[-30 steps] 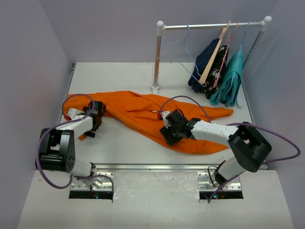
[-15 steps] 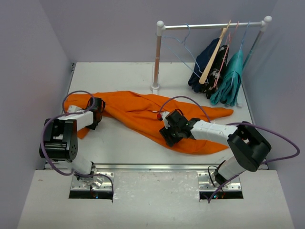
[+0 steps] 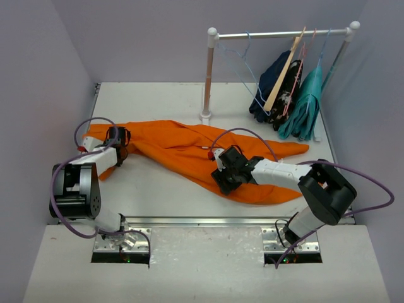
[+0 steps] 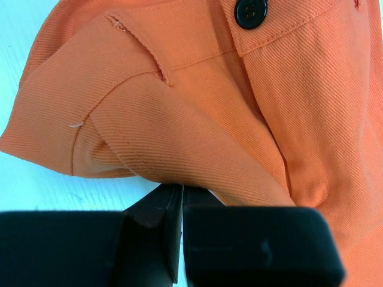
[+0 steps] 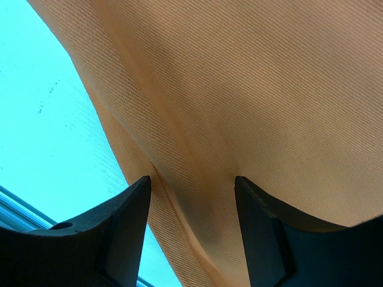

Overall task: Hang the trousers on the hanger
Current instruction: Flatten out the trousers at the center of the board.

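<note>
Currently the left claw (image 4: 179,197) is clamped on the waist edge of the trousers (image 3: 183,148); the right claw (image 3: 222,178) stands apart, straddling a leg fold. Well beyond it, the hanger (image 3: 243,63) hangs on the rail (image 3: 284,33).

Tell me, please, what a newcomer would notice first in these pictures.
The bright orange trousers lie spread across the middle of the table, by far the largest thing there. The left end effector pinches their waist end; the right end effector stands open over a fold. At the back right, a rack holds the pale blue hanger and several garments.
</note>
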Tool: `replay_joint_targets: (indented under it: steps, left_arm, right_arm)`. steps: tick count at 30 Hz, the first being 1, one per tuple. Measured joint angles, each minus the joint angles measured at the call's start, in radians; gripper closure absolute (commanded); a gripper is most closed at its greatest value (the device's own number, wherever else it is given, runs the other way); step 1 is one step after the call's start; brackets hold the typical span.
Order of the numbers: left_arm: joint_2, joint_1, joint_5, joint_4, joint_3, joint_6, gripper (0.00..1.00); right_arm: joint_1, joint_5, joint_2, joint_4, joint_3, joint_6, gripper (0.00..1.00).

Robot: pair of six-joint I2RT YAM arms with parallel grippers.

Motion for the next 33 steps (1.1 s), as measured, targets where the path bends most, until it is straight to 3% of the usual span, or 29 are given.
replay_joint_targets:
  steps: [8,18,27,33]
  left_arm:
    - [-0.061,0.031,-0.005,-0.056,-0.003,0.011,1.0]
    - [-0.455,0.089,0.033,-0.134,-0.145,0.059,1.0]
    - [-0.682,0.089,0.125,-0.252,-0.154,0.15,1.0]
    - [-0.699,0.089,0.066,-0.361,-0.105,0.156,1.0]
  right_arm:
    - [0.0,0.002,0.0,-0.014,0.0,-0.001,0.42]
    - [0.0,-0.001,-0.043,-0.044,0.0,-0.006,0.41]
    - [0.0,-0.053,-0.068,-0.078,0.022,-0.032,0.4]
    - [0.119,-0.063,-0.01,-0.084,0.097,-0.069,0.41]
